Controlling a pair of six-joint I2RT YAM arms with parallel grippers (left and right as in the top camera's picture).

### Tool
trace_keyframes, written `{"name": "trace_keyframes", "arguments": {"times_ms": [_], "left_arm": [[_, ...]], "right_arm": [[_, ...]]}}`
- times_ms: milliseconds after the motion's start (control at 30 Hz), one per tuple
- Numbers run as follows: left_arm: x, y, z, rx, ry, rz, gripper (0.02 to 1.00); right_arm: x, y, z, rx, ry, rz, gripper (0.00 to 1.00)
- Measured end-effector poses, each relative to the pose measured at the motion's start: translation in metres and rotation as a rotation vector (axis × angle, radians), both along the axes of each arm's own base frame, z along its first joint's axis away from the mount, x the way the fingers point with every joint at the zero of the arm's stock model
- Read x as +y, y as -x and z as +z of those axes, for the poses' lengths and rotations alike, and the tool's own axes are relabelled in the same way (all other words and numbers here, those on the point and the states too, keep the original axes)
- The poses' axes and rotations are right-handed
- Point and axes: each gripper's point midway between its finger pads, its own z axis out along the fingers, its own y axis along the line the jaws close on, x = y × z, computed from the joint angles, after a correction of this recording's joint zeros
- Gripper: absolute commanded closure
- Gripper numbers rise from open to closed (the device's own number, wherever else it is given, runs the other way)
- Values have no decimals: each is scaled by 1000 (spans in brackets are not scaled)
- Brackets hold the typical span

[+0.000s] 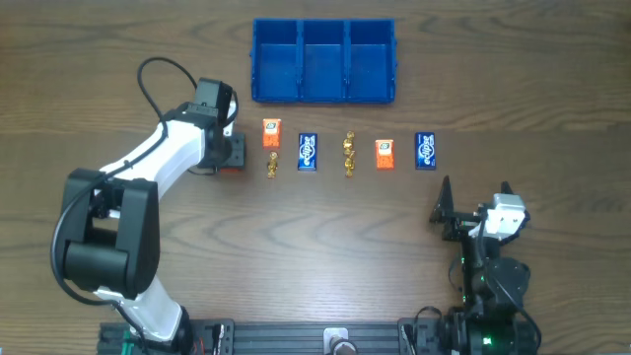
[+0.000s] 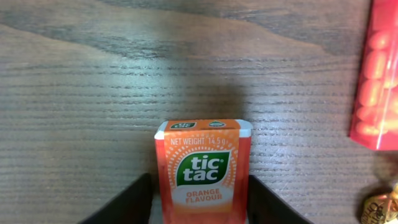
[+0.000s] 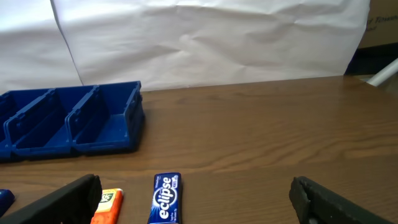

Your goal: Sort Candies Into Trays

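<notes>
A blue three-compartment tray (image 1: 323, 61) stands at the back of the wooden table. A row of candies lies in front of it: an orange mint box (image 1: 271, 133), a gold candy (image 1: 273, 166), a blue gum pack (image 1: 308, 151), two gold candies (image 1: 349, 156), another orange box (image 1: 385, 154) and a blue pack (image 1: 426, 150). My left gripper (image 1: 234, 158) sits low at the row's left end, shut on a third orange mint box (image 2: 202, 171), its fingers (image 2: 130, 202) against both sides. My right gripper (image 1: 475, 187) stands open near its base, apart from the candies.
The right wrist view takes in the tray (image 3: 74, 121), a blue pack (image 3: 165, 198) and an orange box (image 3: 107, 202) ahead of the open fingers (image 3: 62, 199). A white sheet hangs behind the table. Bare wood lies left of and in front of the row.
</notes>
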Motion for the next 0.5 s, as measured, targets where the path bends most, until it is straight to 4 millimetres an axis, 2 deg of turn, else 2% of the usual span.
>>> {"name": "trace_keyframes", "arguments": {"times_ms": [167,400,467,500], "left_arm": [[-2,-2,1,-13,-14,4,735],[-5,0,2,-8,-25,29,761],[-4,3,7,22,-31,53,772],[-4,2,18,41,-38,72,785]], "right_arm": [[0,0,0,0,0,0,1],[0,0,0,0,0,0,1],[0,0,0,0,0,0,1],[0,0,0,0,0,0,1]]}}
